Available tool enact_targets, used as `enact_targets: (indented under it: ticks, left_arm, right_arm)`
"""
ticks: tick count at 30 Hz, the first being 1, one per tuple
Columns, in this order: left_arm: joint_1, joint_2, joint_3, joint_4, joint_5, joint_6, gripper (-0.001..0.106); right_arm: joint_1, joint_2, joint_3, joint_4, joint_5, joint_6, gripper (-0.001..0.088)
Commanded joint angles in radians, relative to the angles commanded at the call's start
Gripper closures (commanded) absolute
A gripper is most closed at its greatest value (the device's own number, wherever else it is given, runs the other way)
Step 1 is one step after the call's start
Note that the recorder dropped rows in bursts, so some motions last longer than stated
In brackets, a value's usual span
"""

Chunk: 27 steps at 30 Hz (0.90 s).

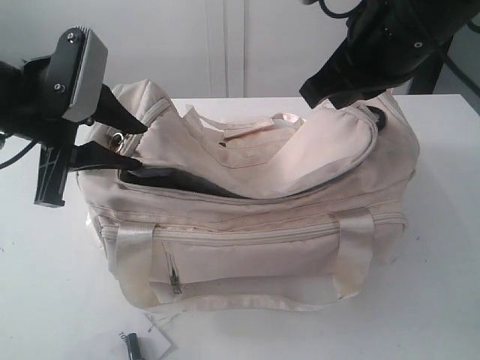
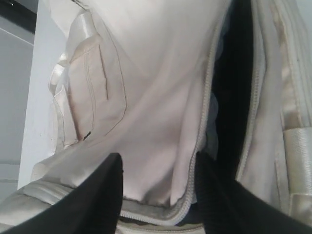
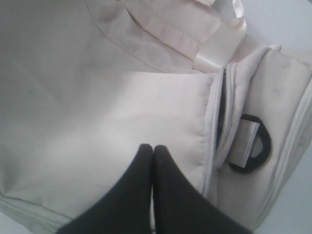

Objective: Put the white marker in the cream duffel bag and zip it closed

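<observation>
Seemingly for steadying, the cream duffel bag [image 1: 262,247] is straddled at its left end by the wide-open, unclamped left gripper [image 1: 141,145] and pressed at its right by the empty, fully closed right gripper [image 3: 152,147].

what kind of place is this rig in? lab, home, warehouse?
Probably a lab or test room, not a home: a bare white tabletop, a plain white panelled wall behind it, and black robot arms working over a cream fabric duffel bag.

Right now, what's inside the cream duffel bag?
Only dark lining shows through the gap in the cream duffel bag. The curved flap covers the rest; no marker visible inside.
</observation>
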Motion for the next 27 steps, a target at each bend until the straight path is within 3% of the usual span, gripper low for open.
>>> enact_targets:
  ticks: [6,14,27]
  left_arm:
    - [0.0,0.026,0.0,0.0,0.064,0.026,0.055]
    - [0.0,0.014,0.0,-0.085,0.066,0.049,0.055]
    - [-0.007,0.047,0.0,-0.067,0.033,0.049,0.055]
  right_arm:
    - [0.0,0.0,0.0,0.0,0.0,0.0,0.0868]
    - [0.0,0.0,0.0,0.0,-0.005,0.0,0.0868]
    - [0.0,0.0,0.0,0.008,-0.009,0.002,0.0868]
